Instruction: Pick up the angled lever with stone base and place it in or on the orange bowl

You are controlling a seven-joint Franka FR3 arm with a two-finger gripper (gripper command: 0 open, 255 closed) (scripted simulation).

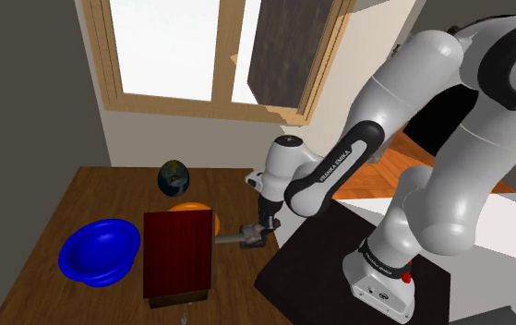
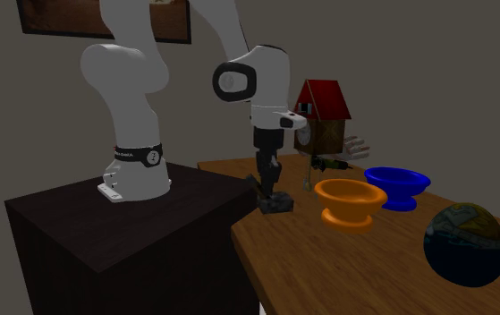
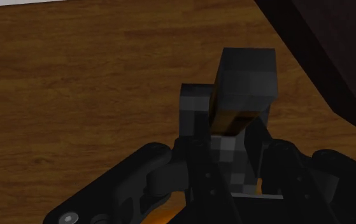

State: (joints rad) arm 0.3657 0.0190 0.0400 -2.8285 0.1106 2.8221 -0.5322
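The all-black two-finger gripper was found lowered at the near edge of the brown wooden table, just beside the dark box stand. Its fingers were closed around the angled lever with a grey stone-textured base. In the wrist view the grey blocky body, showing an orange-brown strip on one face, stood clasped between them. The lever sat low at the table edge, and it could not be determined whether its base touched the wood or was just clear of it.

In the shoulder view the lever projected from the gripper toward a dark red roof panel.

The rounded orange bowl stood upright on the table, near the lever but apart from it. A deep blue bowl stood just beyond it. In the shoulder view the orange bowl was partly hidden behind the red panel, which belonged to a small brown house with a red roof standing at the near side of the table. A dark globe-like sphere rested on the table, well apart from the gripper.
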